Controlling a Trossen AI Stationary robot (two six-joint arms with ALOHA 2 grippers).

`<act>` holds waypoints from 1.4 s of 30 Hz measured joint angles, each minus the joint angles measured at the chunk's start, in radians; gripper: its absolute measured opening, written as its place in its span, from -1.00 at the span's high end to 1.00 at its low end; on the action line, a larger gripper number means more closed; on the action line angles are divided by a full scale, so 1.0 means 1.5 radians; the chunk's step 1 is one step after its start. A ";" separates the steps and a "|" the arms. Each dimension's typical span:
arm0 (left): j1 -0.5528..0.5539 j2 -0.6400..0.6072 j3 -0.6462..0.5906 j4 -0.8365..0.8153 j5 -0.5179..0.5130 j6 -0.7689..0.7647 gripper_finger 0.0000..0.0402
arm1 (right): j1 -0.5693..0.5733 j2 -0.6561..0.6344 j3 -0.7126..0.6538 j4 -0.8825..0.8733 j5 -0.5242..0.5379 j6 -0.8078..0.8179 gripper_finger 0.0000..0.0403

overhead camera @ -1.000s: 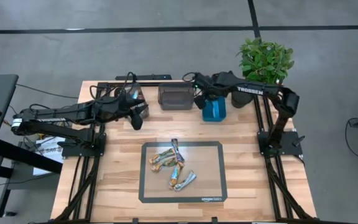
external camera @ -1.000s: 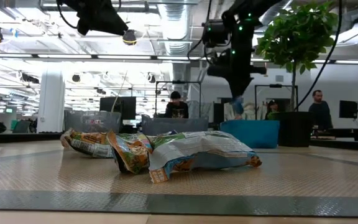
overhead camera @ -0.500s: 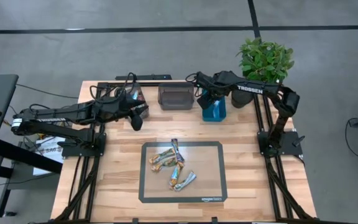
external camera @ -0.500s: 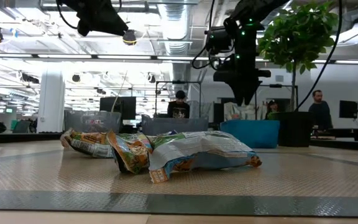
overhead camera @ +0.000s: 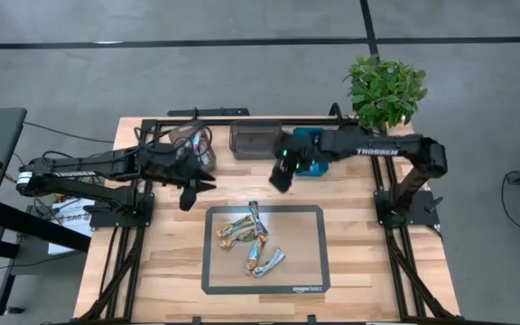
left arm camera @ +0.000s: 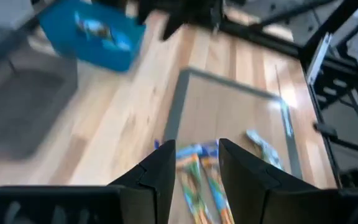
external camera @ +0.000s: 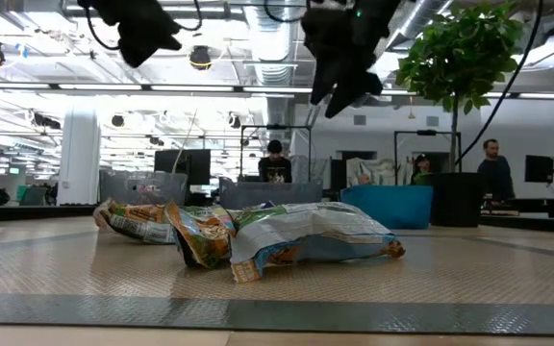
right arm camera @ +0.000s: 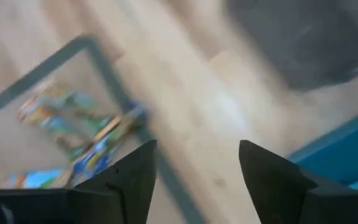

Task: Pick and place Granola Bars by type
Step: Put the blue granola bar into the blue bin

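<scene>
"amazonbasics" mat [overhead camera: 310,289] under Granola Bars [overhead camera: 251,236]

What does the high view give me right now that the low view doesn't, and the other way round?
Only the high view shows the whole layout: the grey bin and blue bin at the table's far edge, the mat's full outline, the left gripper and right gripper both short of the mat, and the plant off the table's far right corner.

Only the low view shows both grippers well above the table, and people in the room behind.

Both show the granola bars heaped on the mat, untouched.
</scene>
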 joint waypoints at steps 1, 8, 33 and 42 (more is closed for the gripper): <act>-0.002 0.000 0.000 -0.016 0.004 -0.004 0.43 | 0.020 0.006 0.000 0.000 0.000 0.011 -0.06; -0.019 0.000 0.000 -0.085 0.006 -0.010 0.43 | 0.124 0.084 -0.001 0.020 -0.003 0.109 0.02; -0.026 0.000 0.001 -0.140 -0.006 -0.017 0.43 | 0.170 0.295 0.059 0.165 -0.070 0.238 0.11; -0.026 0.000 0.001 -0.140 -0.008 -0.017 0.43 | 0.160 0.296 0.059 0.110 -0.022 0.221 0.35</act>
